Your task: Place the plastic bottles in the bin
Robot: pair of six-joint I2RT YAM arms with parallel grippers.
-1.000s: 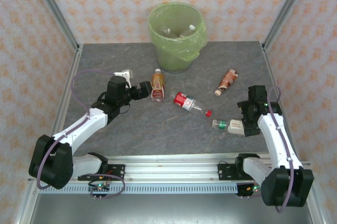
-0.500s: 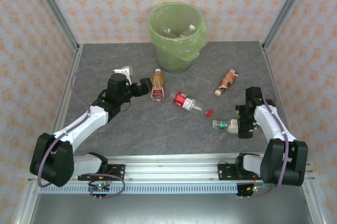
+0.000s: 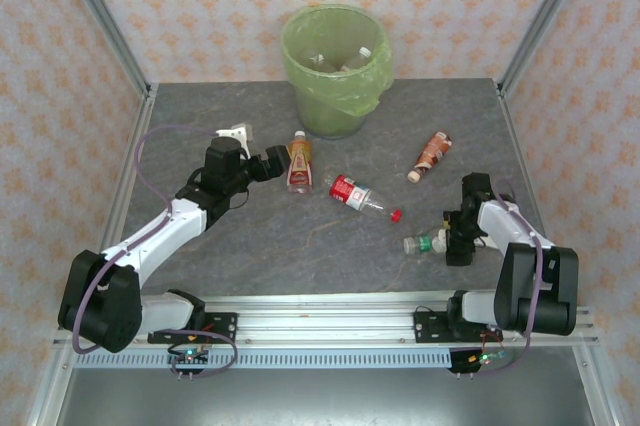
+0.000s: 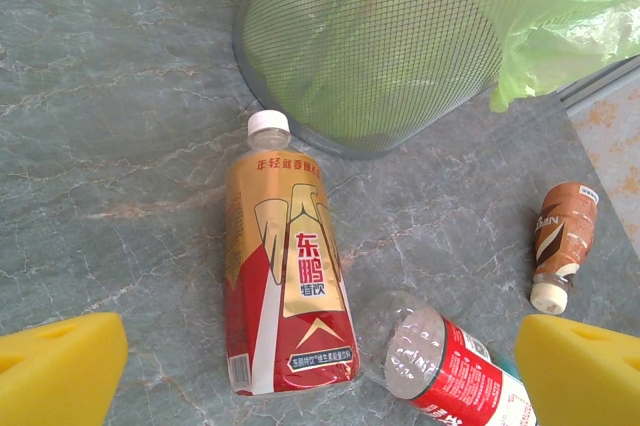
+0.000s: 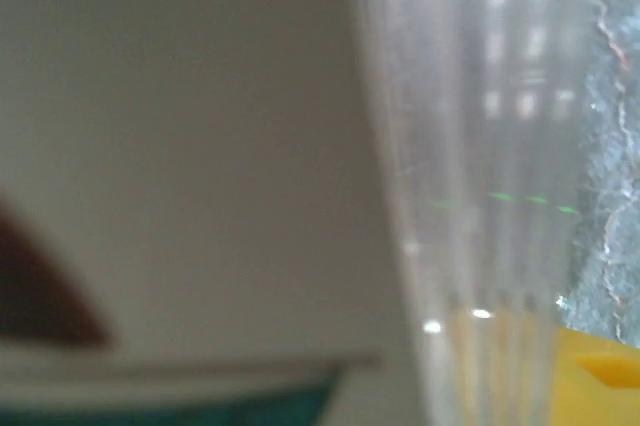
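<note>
The bin (image 3: 335, 96) sits at the far middle of the bench (image 3: 200, 116), its light-green bag (image 3: 372, 86) folded over the rim, and a few bottles (image 3: 345, 64) lie inside it. Four more lie out on the bench.

The gold-and-red bottle (image 3: 298, 162) lies just in front of the bin with its white cap toward it. The left gripper (image 3: 279, 162) is right beside it on its left, jaws spread wide with nothing held. Through the left wrist camera, the yellow pads (image 4: 60, 366) sit at the two lower corners, well apart, with that bottle ahead between them.

The red-labelled bottle (image 3: 352, 191) lies a little to the right of the first, close but apart, its red cap (image 3: 397, 214) pointing toward the right arm. The brown bottle (image 3: 432, 153) lies further right, well clear of the others.

The green-labelled bottle (image 3: 425, 243) lies nearest the right arm, and the right gripper (image 3: 455, 236) is down over its body. The right wrist camera gives a blur of clear plastic pressed close, one yellow pad (image 5: 600, 376) at the lower right. I cannot tell whether those jaws have closed on the bottle.
</note>
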